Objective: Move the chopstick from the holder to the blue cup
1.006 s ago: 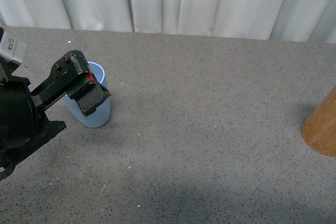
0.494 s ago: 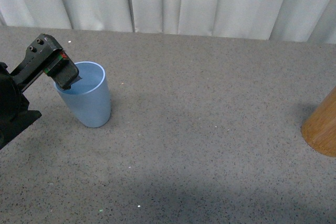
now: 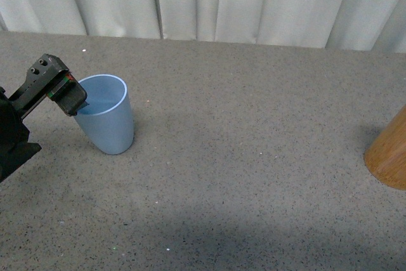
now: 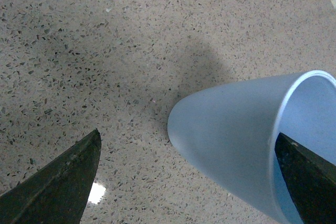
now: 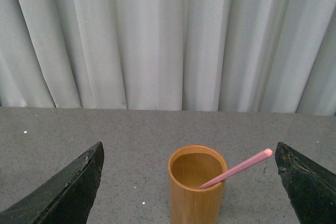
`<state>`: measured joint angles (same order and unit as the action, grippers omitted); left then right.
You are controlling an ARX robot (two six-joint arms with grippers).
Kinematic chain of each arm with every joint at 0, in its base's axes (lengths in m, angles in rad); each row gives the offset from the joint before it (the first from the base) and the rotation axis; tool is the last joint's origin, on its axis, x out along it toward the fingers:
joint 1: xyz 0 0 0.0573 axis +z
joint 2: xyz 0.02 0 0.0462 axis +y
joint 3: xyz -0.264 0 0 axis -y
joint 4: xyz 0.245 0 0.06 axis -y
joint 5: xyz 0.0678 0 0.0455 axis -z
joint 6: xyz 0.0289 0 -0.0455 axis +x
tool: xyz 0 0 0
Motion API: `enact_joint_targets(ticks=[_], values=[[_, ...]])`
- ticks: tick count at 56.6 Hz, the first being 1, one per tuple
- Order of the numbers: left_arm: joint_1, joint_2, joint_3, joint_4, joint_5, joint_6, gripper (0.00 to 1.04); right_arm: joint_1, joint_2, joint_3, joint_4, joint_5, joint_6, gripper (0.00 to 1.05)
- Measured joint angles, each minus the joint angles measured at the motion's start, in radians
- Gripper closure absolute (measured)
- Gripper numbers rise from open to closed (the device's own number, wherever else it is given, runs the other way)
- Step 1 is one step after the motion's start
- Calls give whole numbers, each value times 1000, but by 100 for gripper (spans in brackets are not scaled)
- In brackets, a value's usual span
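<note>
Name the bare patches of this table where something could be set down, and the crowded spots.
Free: the wide stretch between the cup and the holder, from the curtain to the near edge. Crowded: the far left, where the left gripper straddles the cup's wall, one finger inside.

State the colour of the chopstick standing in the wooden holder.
The chopstick is pink, clearest in the right wrist view.
</note>
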<state>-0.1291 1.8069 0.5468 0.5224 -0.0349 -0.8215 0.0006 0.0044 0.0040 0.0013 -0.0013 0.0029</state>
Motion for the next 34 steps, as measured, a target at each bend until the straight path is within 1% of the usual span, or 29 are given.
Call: enact_joint_targets(ticks=[11, 13, 21, 23, 24, 25, 30, 34], values=[[2, 13, 5, 2, -9, 0, 7, 0, 0, 0, 0, 0, 0, 10], [2, 14, 5, 3, -10, 1, 11, 0, 0, 0, 0, 0, 0, 10], [-2, 18, 5, 16, -11, 2, 32, 0, 0, 0, 0, 0, 0, 10], [-4, 19, 5, 20, -11, 3, 39, 0, 0, 0, 0, 0, 0, 10], [-5, 20, 5, 21, -11, 3, 41, 0, 0, 0, 0, 0, 0, 10], [-6, 21, 5, 24, -10, 3, 47, 0, 0, 0, 0, 0, 0, 10], [-12, 21, 5, 34, -7, 4, 59, 0, 0, 0, 0, 0, 0, 10], [-19, 22, 5, 47, -3, 5, 72, 0, 0, 0, 0, 0, 0, 10]])
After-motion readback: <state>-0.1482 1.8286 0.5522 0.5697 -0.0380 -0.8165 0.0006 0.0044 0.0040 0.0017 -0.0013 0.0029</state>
